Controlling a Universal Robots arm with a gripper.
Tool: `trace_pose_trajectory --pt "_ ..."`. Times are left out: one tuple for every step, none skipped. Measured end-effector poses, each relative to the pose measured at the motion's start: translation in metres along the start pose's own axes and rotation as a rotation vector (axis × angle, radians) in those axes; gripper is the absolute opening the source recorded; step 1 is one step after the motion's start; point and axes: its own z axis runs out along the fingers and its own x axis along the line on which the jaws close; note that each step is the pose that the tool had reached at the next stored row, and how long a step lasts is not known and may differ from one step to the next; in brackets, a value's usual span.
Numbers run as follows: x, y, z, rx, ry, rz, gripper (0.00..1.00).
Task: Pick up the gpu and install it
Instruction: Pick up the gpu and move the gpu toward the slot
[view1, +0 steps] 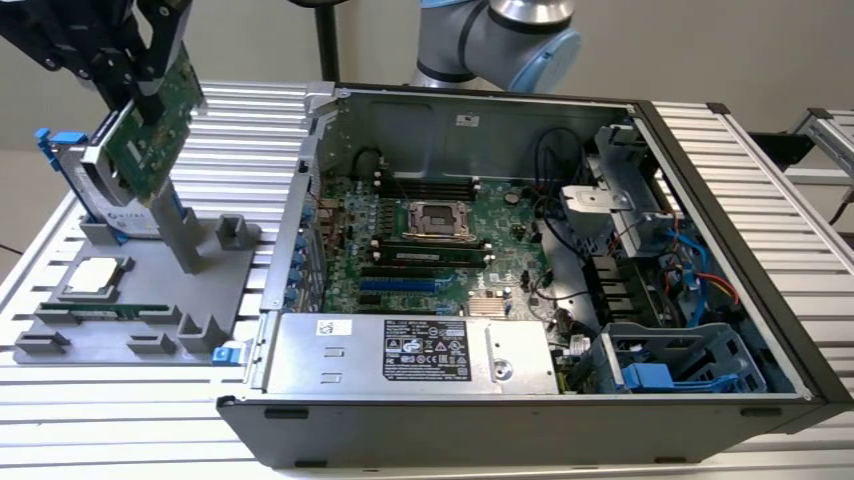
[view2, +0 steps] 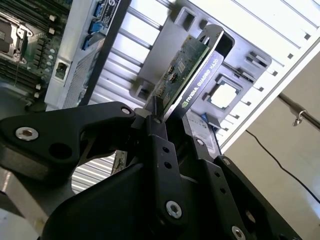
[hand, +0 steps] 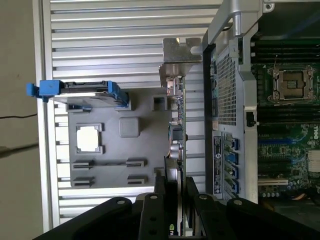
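Observation:
The gpu is a green card with a silver bracket on its far end. It hangs tilted at the exterior view's far left, over the grey holder tray. My gripper is shut on its middle. I cannot tell whether the bracket tip still touches the tray. In both wrist views the black fingers clamp the card, the gpu seen edge-on, with its bracket at the far end only in the first. The open computer case lies beside the tray, with its motherboard exposed.
A silver hard drive with blue rails stands on the tray right behind the card. A processor chip and a thin memory stick lie on the tray. Inside the case are the power supply, cables and a drive cage.

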Motion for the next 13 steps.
trace_pose_trajectory --pt "-0.0011 0.0001 0.0 0.0 0.0 0.0 0.0" --pt "-0.0025 0.0001 0.0001 0.0 0.0 0.0 0.0" --pt "-0.0037 0.0002 0.0001 0.0 0.0 0.0 0.0" --pt "-0.005 0.0003 0.0001 0.0 0.0 0.0 0.0" --pt "-0.0061 0.0003 0.0001 0.0 -0.0001 0.0 0.0" --pt "-0.0072 0.0004 0.0002 0.0 0.0 0.0 0.0" --pt "-0.0084 0.0004 0.0002 -0.0001 -0.0001 0.0 0.0" --pt "-0.0097 0.0005 0.0002 0.0 0.0 0.0 0.0" --pt "-0.0111 0.0006 0.0002 0.0001 0.0001 0.0 0.0" --pt "-0.0126 0.0007 0.0002 0.0 0.0 0.0 0.0" --pt "-0.0138 0.0007 0.0003 0.0 0.0 0.0 0.0" --pt "-0.0152 0.0008 0.0003 0.0 0.0 0.0 0.0" --pt "-0.0165 0.0009 0.0004 -0.0001 -0.0001 0.0 0.0"
